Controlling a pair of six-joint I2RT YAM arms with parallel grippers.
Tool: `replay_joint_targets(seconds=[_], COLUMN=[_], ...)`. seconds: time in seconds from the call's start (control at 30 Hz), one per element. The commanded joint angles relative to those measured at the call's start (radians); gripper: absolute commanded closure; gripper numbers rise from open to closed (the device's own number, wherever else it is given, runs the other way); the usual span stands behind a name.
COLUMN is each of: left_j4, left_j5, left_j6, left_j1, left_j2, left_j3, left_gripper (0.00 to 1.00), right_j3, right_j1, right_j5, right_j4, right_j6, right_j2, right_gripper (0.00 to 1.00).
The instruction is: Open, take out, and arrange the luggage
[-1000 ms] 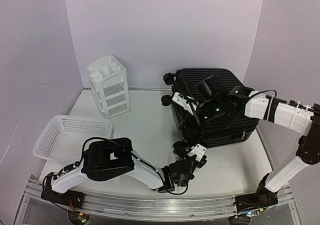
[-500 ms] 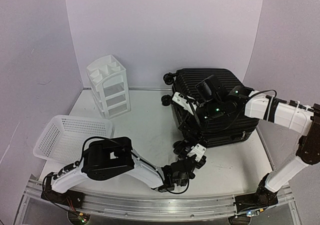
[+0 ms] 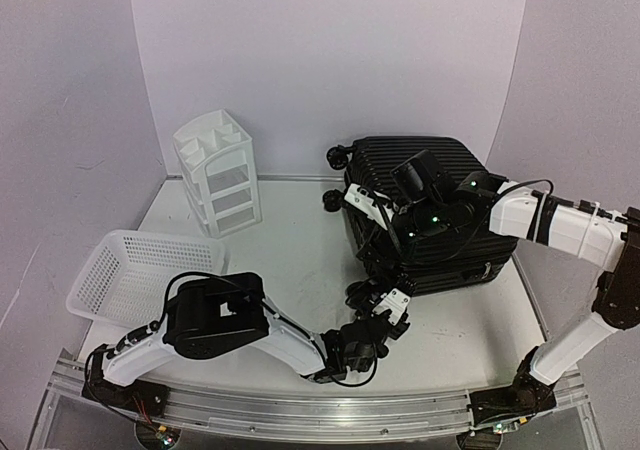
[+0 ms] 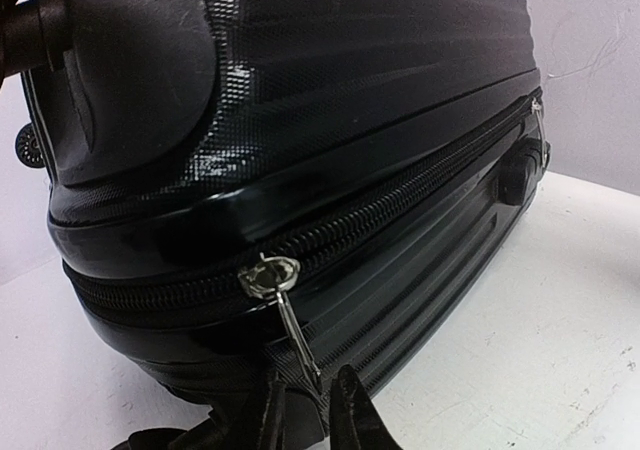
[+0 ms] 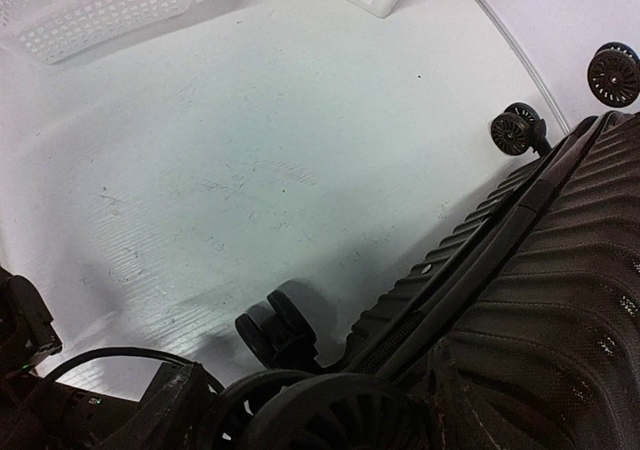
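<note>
The luggage [image 3: 430, 215], a black ribbed hard-shell suitcase, lies shut on the table's right side with its caster wheels [image 3: 338, 156] to the left. My left gripper [image 3: 390, 302] is low at its near left corner. In the left wrist view the zip is closed. The silver zipper pull [image 4: 287, 315] hangs down with its tip between my slightly parted fingertips [image 4: 352, 415], which do not pinch it. My right gripper [image 3: 378, 206] rests over the suitcase's upper left edge. Its fingers show at the bottom of the right wrist view, where a caster wheel [image 5: 330, 410] sits very close between them.
A white mesh basket [image 3: 130, 270] sits at the near left. A small white drawer unit [image 3: 220, 175] stands at the back left. The right wrist view shows bare table [image 5: 230, 170] left of the suitcase, and a lower wheel [image 5: 275, 332] resting on it.
My left gripper has edged slightly toward the suitcase's corner. The right arm and the suitcase have not moved.
</note>
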Motion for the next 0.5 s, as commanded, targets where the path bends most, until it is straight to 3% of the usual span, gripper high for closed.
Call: replay_joint_targets(seconds=[0.0,0.27,0.47], left_j4=[0.015,0.017,0.017], left_j5=[-0.019,-0.034,-0.033], left_j6=[-0.022,-0.011,-0.021], left_j1=[0.019,0.019,0.019], left_j2=[-0.076,-0.093,-0.107], left_j3=[0.031,0.044,0.050], left_gripper=[0.80,0.79,0.88], right_j3=[0.041,0.037,0.034], right_j1=[-0.010,-0.009,-0.010], right_j5=[0.026,0.024,0.027], right_j4=[0.112,0.112,0.112], right_j6=[0.036,0.036,0.036], right_j2=[-0.024,-0.029,-0.026], right_gripper=[1.00,1.00,1.00])
